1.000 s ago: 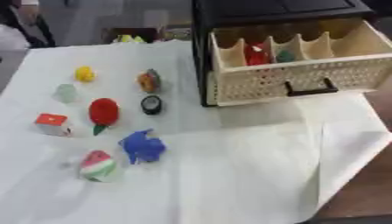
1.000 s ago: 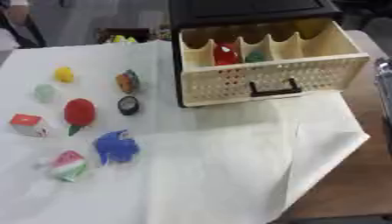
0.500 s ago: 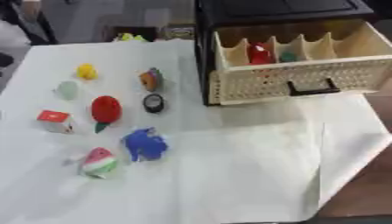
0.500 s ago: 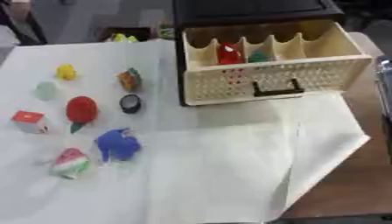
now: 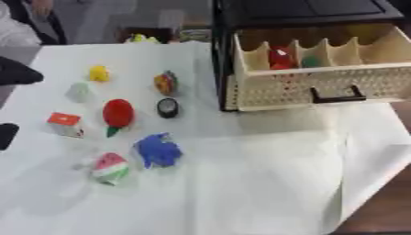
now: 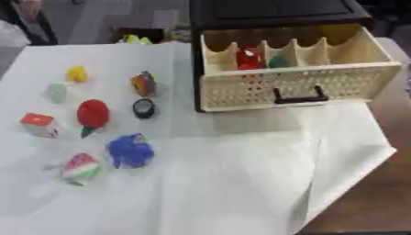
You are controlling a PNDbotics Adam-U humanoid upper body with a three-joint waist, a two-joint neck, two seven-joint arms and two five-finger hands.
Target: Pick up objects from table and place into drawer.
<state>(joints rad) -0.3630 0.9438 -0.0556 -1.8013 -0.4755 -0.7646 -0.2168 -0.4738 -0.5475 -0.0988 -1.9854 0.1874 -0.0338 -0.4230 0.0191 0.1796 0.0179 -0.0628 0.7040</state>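
Several small toys lie on the white cloth: a yellow one, a pale green one, an orange multicoloured one, a black round one, a red strawberry, a red-and-white cube, a blue toy and a watermelon slice. The cream drawer is pulled out of the black cabinet; a red thing and a green thing sit in its compartments. My left hand shows as two black parts spread apart at the left edge, holding nothing. The right hand is out of view.
The cloth's right corner is folded over bare brown table. Yellow and green things and a person's sleeve show beyond the far edge. The drawer's black handle faces me.
Black parts of my left hand have come into view at the left edge, near the cube. The toys and the drawer have not moved.
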